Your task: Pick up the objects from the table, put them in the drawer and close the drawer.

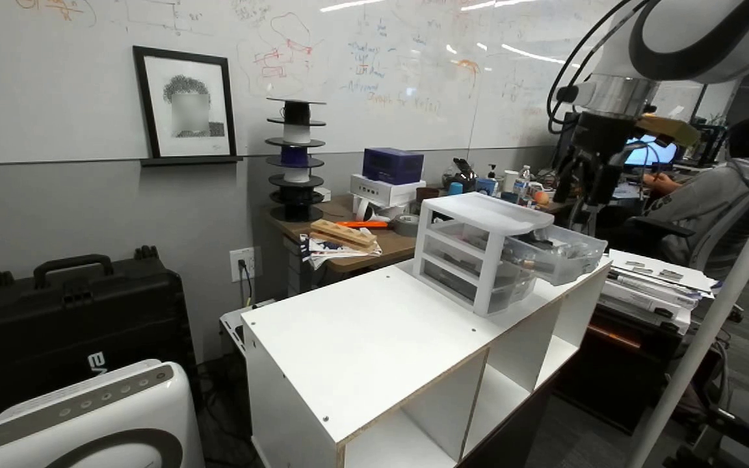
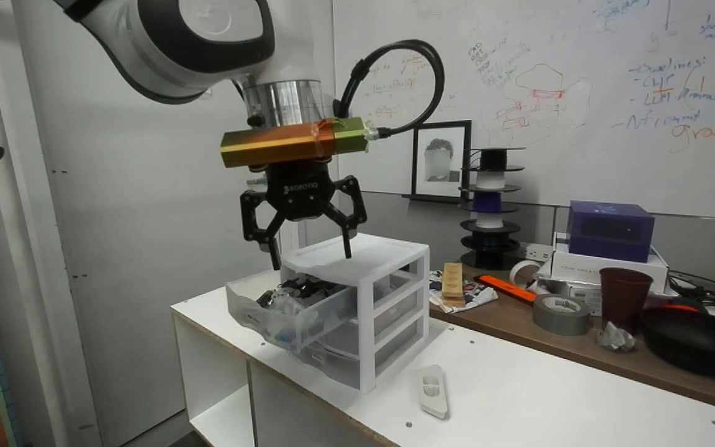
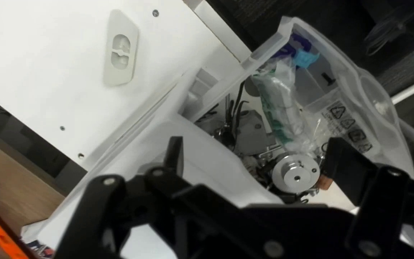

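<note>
Nearest the wrist camera, across the lower half of that view, the black gripper [image 3: 256,151] has its jaws spread wide, one fingertip over the smooth white top of the drawer unit [image 3: 214,169], its mate at right over the pulled-out drawer [image 3: 358,86]. Only air lies between the tips — the same wide spread shows in an exterior view, both fingers pointing down at the centre of the frame. Whether the right-hand tip there clears the unit's top or grazes it is hard to say from that angle. The drawer is the unit's top tier; it holds a clear plastic bag [image 3: 284,104], a silver pulley-like disc [image 3: 296,173] and a jumble of dark parts. On the white table [image 1: 361,344], beside the unit and at the upper left of the wrist view, lies a pale two-hollowed piece [image 3: 120,52]. As for edges, the drawer's front shows beyond the table's edge in the wrist view, against dark floor at upper right. In an exterior view, a broad run of tabletop stretches from the unit toward the lower left of the frame, while a stack of papers [image 1: 660,279] sits at right, near the drawer. Along the back of the table runs the wooden desk [image 2: 516,323].
</note>
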